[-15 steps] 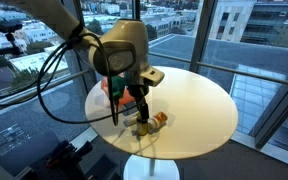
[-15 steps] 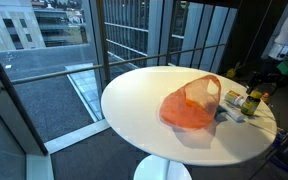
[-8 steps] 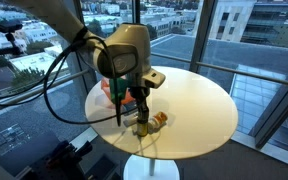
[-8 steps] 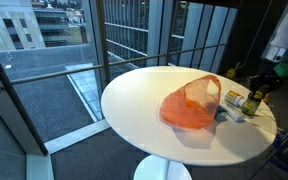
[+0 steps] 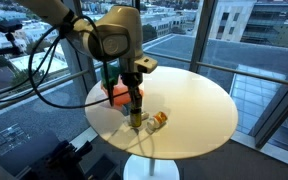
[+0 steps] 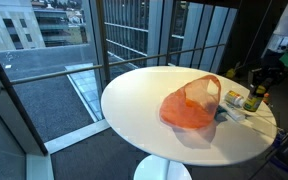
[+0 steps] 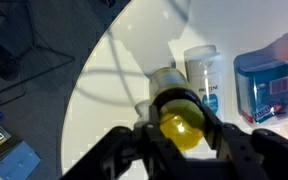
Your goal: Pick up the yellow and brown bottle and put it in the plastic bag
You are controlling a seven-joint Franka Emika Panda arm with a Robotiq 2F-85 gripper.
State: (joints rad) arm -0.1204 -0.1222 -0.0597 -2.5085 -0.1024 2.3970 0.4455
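Observation:
The yellow and brown bottle (image 7: 167, 84) is held near the table edge, its yellow cap facing the wrist camera. My gripper (image 7: 178, 126) is shut on it, one black finger (image 7: 140, 120) pressing each side just below the cap. In both exterior views the bottle (image 5: 136, 117) (image 6: 254, 99) hangs under the gripper (image 5: 135, 103) (image 6: 261, 82), at or just above the tabletop; I cannot tell which. The orange plastic bag (image 6: 191, 105) lies crumpled beside it toward the table's middle, and it shows behind the arm (image 5: 114, 94).
A white shampoo bottle (image 7: 202, 74) and a blue box (image 7: 262, 88) lie right by the held bottle, between it and the bag. A small orange-and-white item (image 5: 160, 119) lies close by. The round white table (image 6: 144, 100) stands beside glass walls.
The jaws have shut on the bottle. The arm's upper part has since risen and swung slightly, with the bottle shifted a little along with the gripper.

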